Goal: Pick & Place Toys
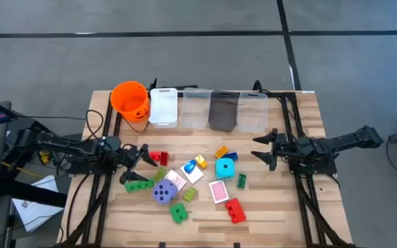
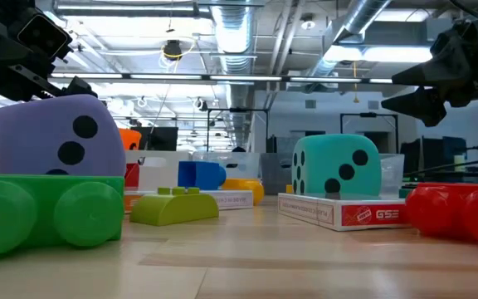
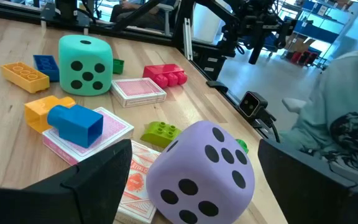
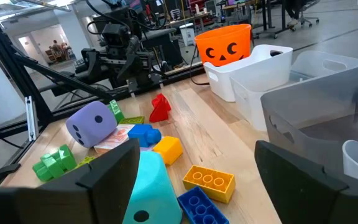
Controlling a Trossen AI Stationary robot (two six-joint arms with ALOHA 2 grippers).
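Observation:
The toys lie loose in the middle of the table: a purple dotted die [image 1: 162, 192], a cyan die [image 1: 225, 167], pink-backed card decks [image 1: 219, 191], and red [image 1: 235, 210], green [image 1: 138, 184], yellow [image 1: 221, 152] and blue [image 1: 231, 157] bricks. My left gripper [image 1: 135, 165] is open and empty at the left of the toys. In its wrist view [image 3: 194, 146] the purple die [image 3: 197, 168] sits just ahead, between the finger lines and untouched. My right gripper [image 1: 264, 148] is open and empty to the right of the toys, with the cyan die [image 4: 148, 193] ahead of it.
An orange pumpkin-face bucket [image 1: 130, 100], a white bin [image 1: 163, 107] and several clear bins [image 1: 222, 110] stand in a row at the table's far edge. A person in a grey shirt [image 3: 347, 106] shows beyond the table's near edge.

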